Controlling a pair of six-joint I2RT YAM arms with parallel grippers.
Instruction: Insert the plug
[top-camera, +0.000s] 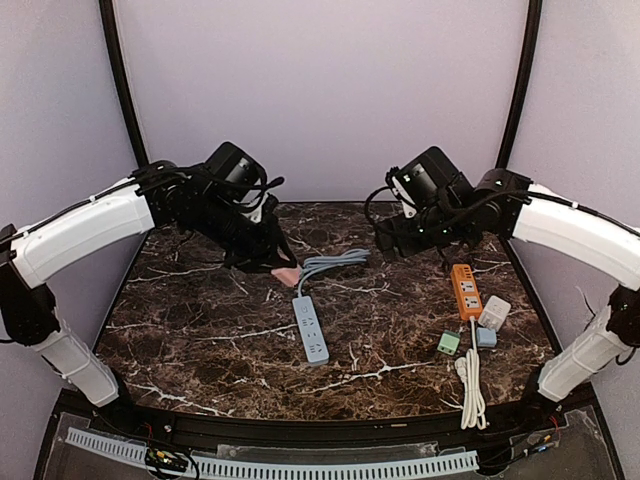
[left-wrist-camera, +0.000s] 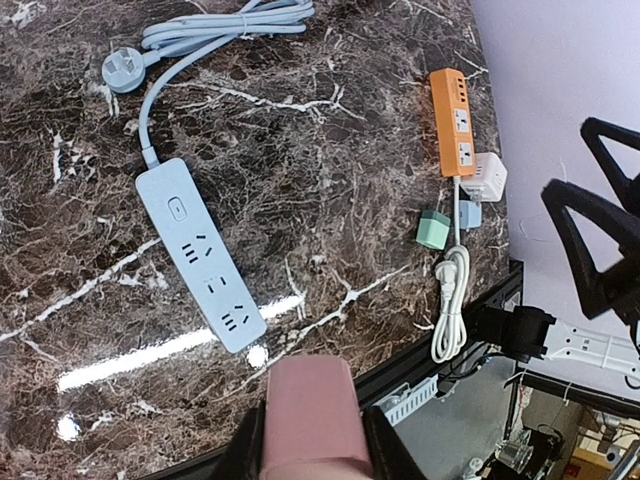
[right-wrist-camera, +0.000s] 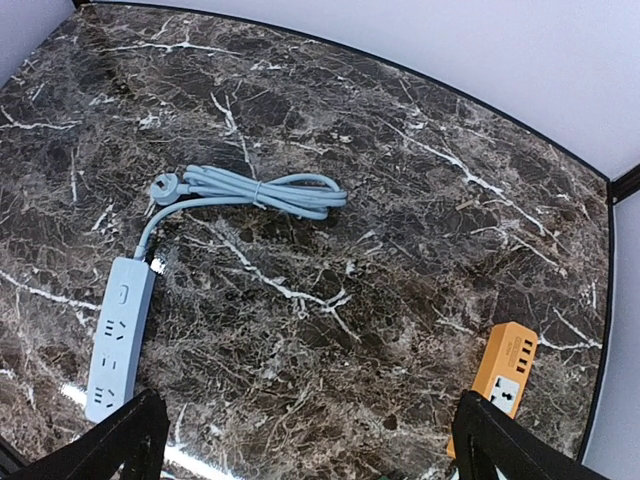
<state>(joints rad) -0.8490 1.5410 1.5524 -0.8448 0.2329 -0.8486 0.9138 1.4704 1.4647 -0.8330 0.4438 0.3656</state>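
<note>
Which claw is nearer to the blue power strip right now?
Left. The left claw, shut on a pink plug, hangs by the blue power strip at its cord end. The right claw, open, is off to its right, nearer the orange strip.

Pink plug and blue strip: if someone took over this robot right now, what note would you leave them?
Left gripper: shut on the pink plug, held near the blue strip's cord end.
Right gripper: open, empty, raised over the table.
Blue strip: flat, sockets up, none used.
Done: plug picked up. Left: line it up with a socket, push in.
</note>
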